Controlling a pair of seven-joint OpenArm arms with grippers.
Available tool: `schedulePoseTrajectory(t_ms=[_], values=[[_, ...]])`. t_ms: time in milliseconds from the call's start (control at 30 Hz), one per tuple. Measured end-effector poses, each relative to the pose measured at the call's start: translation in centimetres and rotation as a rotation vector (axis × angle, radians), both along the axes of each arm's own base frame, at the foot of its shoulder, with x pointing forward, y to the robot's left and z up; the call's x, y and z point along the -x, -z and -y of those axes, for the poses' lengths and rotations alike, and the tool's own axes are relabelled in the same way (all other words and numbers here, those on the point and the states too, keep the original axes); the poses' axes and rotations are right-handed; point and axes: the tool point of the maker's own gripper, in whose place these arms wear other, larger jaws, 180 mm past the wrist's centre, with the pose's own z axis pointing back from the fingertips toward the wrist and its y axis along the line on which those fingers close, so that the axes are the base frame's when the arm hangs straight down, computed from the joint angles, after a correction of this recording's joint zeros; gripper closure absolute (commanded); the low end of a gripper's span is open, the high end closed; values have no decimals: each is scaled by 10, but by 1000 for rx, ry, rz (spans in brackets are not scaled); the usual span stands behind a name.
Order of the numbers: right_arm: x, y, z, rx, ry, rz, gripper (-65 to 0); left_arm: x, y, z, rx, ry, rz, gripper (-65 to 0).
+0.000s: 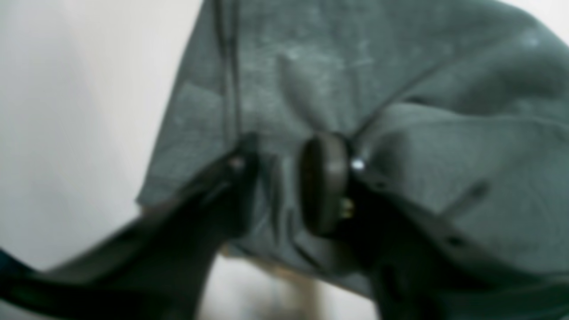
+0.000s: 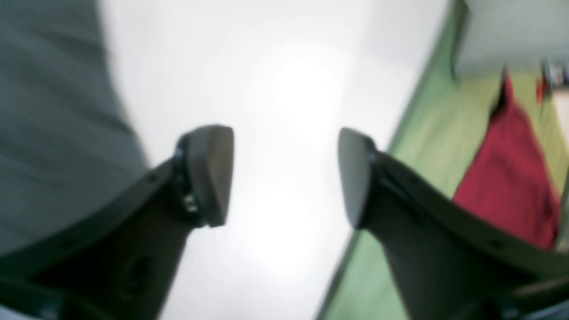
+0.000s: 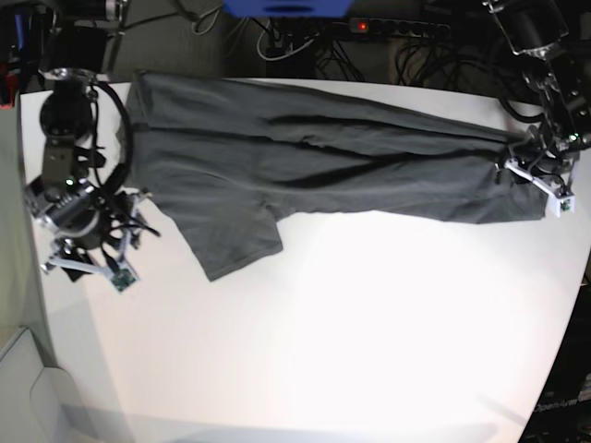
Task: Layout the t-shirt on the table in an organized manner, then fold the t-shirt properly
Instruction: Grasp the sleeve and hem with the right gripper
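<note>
The dark grey t-shirt (image 3: 314, 157) lies stretched in a long wrinkled band across the far part of the white table (image 3: 369, 314), with one sleeve (image 3: 235, 245) pointing toward the near side. My left gripper (image 1: 284, 178) is at the shirt's right end (image 3: 536, 171). Its fingers (image 1: 324, 182) stand slightly apart with a fold of the cloth (image 1: 400, 89) in the gap. My right gripper (image 2: 284, 178) is open with nothing between its fingers. It hangs over bare table just off the shirt's left edge (image 2: 53, 133), at the table's left side (image 3: 97, 249).
Beyond the table's left edge (image 2: 378, 178) lie green flooring (image 2: 435, 133) and a red object (image 2: 506, 178). Cables and a power strip (image 3: 397, 28) run behind the far edge. The table's near half (image 3: 323, 369) is bare white.
</note>
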Motion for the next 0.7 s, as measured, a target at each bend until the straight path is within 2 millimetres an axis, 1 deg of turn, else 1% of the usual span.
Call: schedulePoseTrajectory(t_ms=[67, 100, 200, 267, 333, 400, 433, 567, 633, 700], values=[[-8, 5, -28, -45, -33, -22, -435, 2, 1, -1, -3, -1, 0, -316], [-13, 8, -38, -62, -36, -33, -434, 2, 1, -1, -3, -2, -1, -325], [-30, 20, -63, -129, -49, -82, -434, 2, 1, -1, -3, -2, -1, -326], [-36, 34, -76, -167, -51, -128, -434, 2, 1, -1, -3, -2, -2, -326], [-38, 48, -84, -193, -55, -177, -433, 2, 1, -1, -2, -2, -2, -326], [-41, 60, -85, -200, -51, -224, -433, 2, 1, -1, -3, -2, -2, -326], [-44, 63, -84, -202, -47, -234, -432, 2, 1, -1, -3, -2, -1, -326], [-64, 66, -92, -259, -67, -221, -432, 2, 1, -1, -3, -2, -2, -326], [-65, 76, -96, -281, -70, -249, -432, 2, 1, -1, -3, -2, -2, -326], [-63, 87, -97, -288, -69, -285, -432, 2, 1, -1, -3, -2, -2, -326]])
